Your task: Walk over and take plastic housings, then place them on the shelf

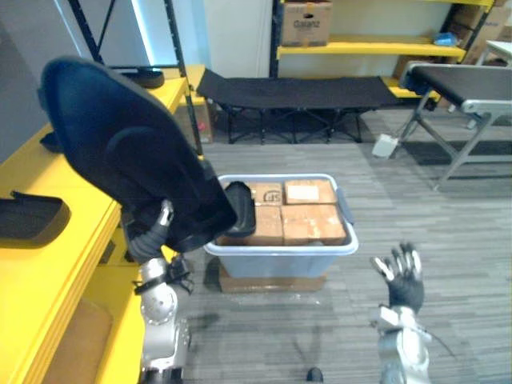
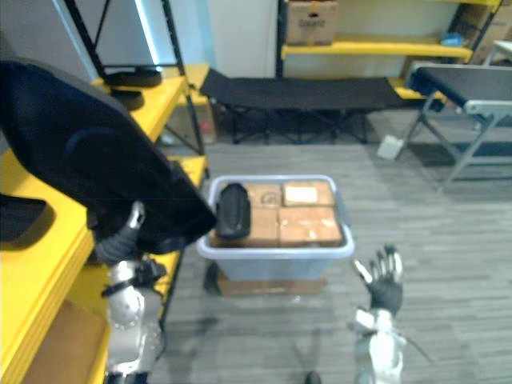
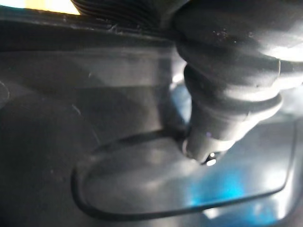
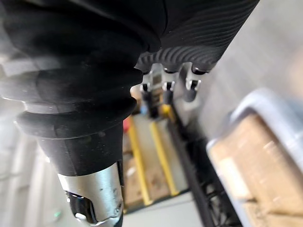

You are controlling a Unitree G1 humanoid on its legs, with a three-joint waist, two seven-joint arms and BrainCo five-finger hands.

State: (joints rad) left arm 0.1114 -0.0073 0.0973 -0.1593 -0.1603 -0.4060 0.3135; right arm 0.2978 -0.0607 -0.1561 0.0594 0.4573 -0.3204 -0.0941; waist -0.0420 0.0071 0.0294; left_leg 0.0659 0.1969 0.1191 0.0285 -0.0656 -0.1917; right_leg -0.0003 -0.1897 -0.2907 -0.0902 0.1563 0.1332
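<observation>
Plastic housing (image 1: 120, 144) raised beside yellow shelf (image 1: 48, 256), clamped under left hand's (image 3: 222, 118) thumb; right hand (image 1: 402, 276) empty, fingers spread, near bin (image 1: 280, 250).

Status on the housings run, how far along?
Done: a near black piece and two far black pieces, likely housings, lie on the yellow shelf.
In hand: the left hand holds a large housing raised beside the shelf, not yet set down.
Left: a small housing sits in the bin beside cardboard boxes.
The right hand is open.
</observation>
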